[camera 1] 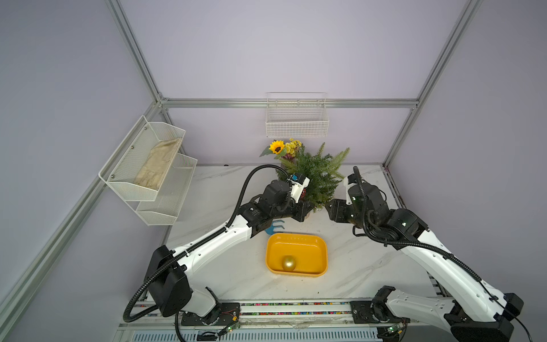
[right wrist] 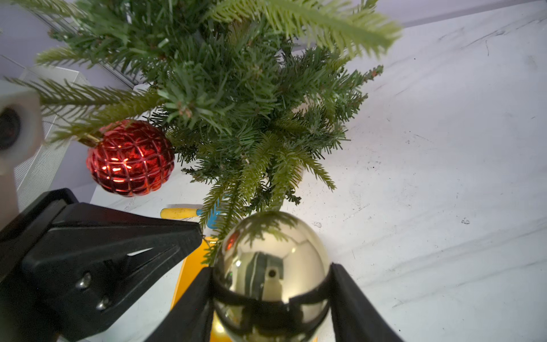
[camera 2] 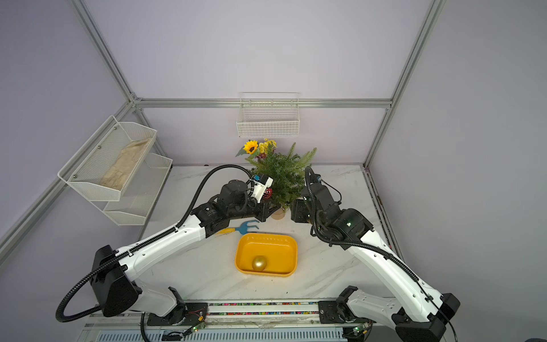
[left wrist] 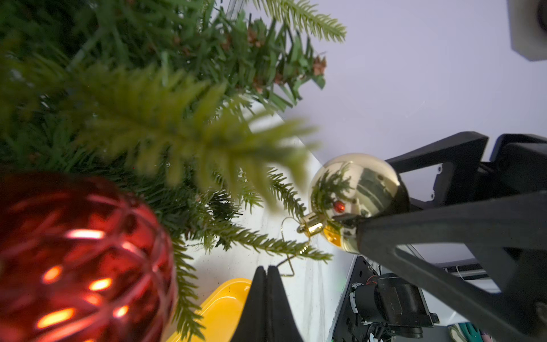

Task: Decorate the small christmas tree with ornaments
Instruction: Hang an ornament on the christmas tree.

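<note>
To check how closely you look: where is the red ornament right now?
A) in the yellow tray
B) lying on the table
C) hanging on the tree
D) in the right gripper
C: the red ornament hangs by its cap from a branch of the small christmas tree.

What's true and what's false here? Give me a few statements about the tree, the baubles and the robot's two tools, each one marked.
1. The red bauble hangs on the small christmas tree. True.
2. The right tool grips the shiny gold bauble. True.
3. The yellow tray is empty. False: a matte gold bauble lies in it.
4. The left tool is wide open. False: its fingers are pressed together.
5. The sunflower bouquet stands in front of the tree. False: it stands behind it, toward the back wall.
</note>
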